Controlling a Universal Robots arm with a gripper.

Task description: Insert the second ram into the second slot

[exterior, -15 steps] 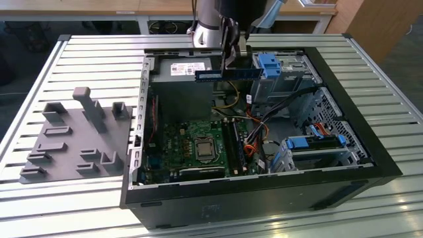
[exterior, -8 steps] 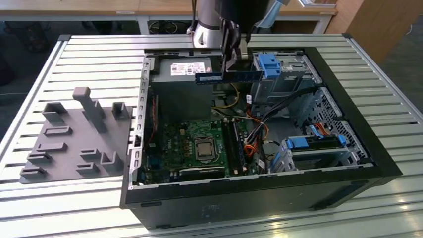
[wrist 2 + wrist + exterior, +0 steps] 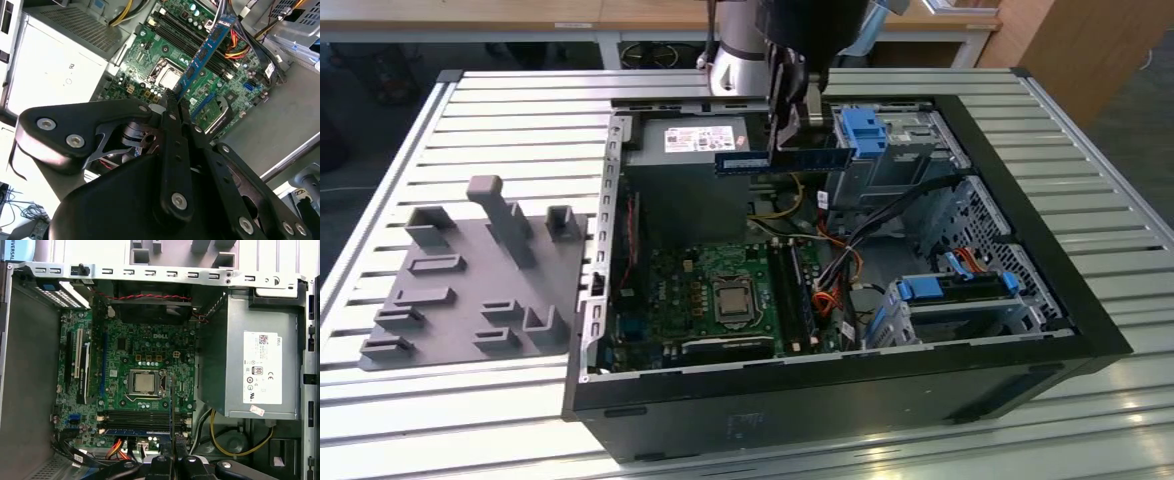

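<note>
Blue and flat, the second ram [image 3: 781,159] hangs level above the open computer case [image 3: 1070,325] in the exterior view, pinched by the gripper [image 3: 790,140]. The second wrist view shows the fingers [image 3: 175,145] gripping it near its middle, over the motherboard [image 3: 147,56]. In the first wrist view it appears edge-on across the dark empty slots [image 3: 135,416], beside a seated blue stick [image 3: 137,431].

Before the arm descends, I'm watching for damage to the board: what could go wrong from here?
1. The second ram, held in the jaws over the open case, looks crosswise to the memory slots; pressed down like this it would not seat.
2. Loose cables run right beside those slots and might snag.
3. A blue stick already sits in one slot and could be knocked.
</note>
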